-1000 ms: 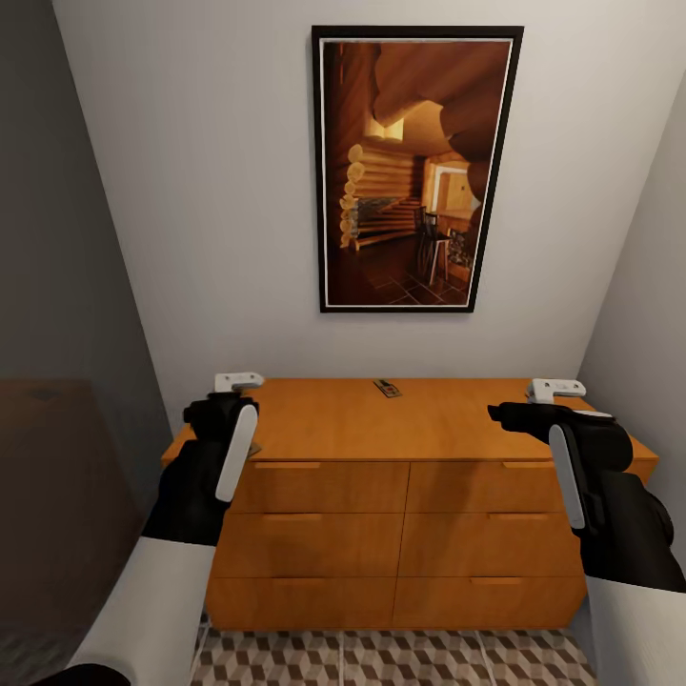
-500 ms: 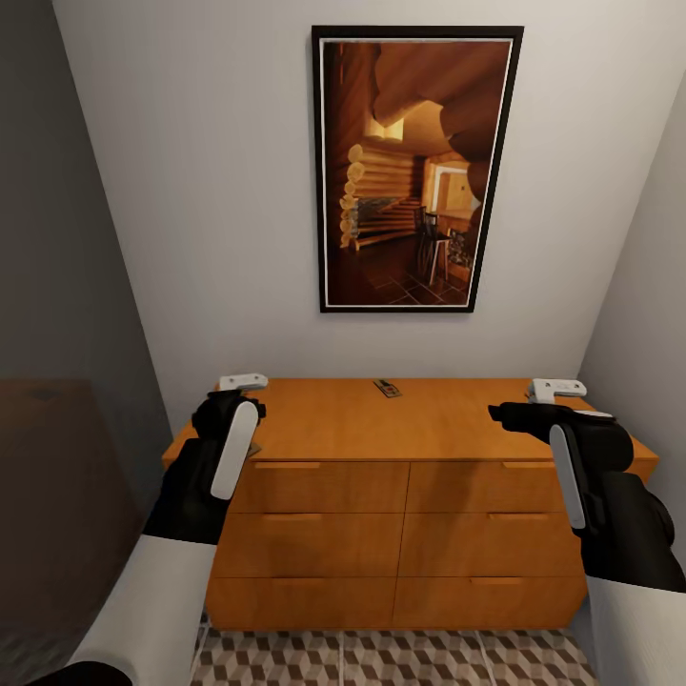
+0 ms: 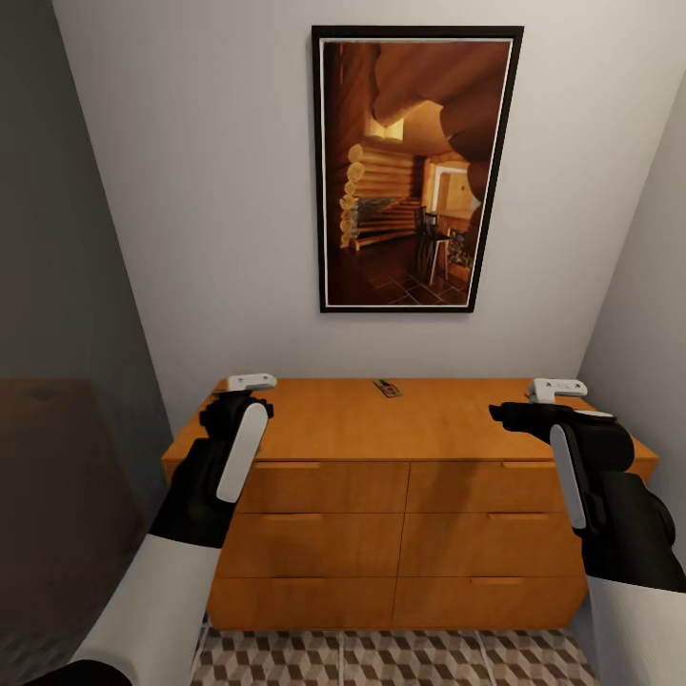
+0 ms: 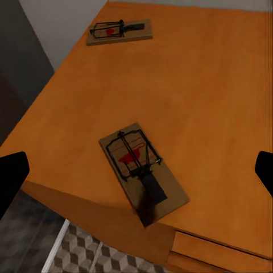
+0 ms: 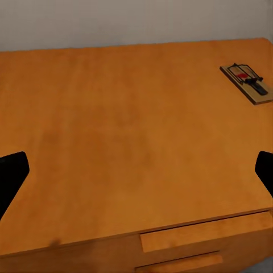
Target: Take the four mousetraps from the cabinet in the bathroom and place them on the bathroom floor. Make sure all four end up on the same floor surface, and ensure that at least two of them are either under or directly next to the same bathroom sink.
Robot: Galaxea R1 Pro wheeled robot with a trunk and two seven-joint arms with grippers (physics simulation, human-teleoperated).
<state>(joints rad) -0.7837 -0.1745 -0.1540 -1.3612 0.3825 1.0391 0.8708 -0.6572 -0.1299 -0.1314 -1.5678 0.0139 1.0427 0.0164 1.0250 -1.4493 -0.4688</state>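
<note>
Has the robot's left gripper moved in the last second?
Yes. The left gripper has shifted rightward and a bit farther over the cabinet top, judged against the cabinet's left corner.

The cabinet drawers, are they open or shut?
Shut. On the cabinet every drawer front sits flush with its neighbours, with no gap showing.

framed log-cabin picture [image 3: 416, 169] on pale wall [image 3: 210, 210]

The cabinet [image 3: 400, 495] is orange-brown wood. Each mousetrap [image 4: 143, 170] is a brown slab with black wire and a red spot. The bathroom floor [image 3: 381, 657] has a cube pattern in brown, beige and white. The picture frame [image 3: 319, 171] is black, on a white wall [image 3: 191, 191].
</note>
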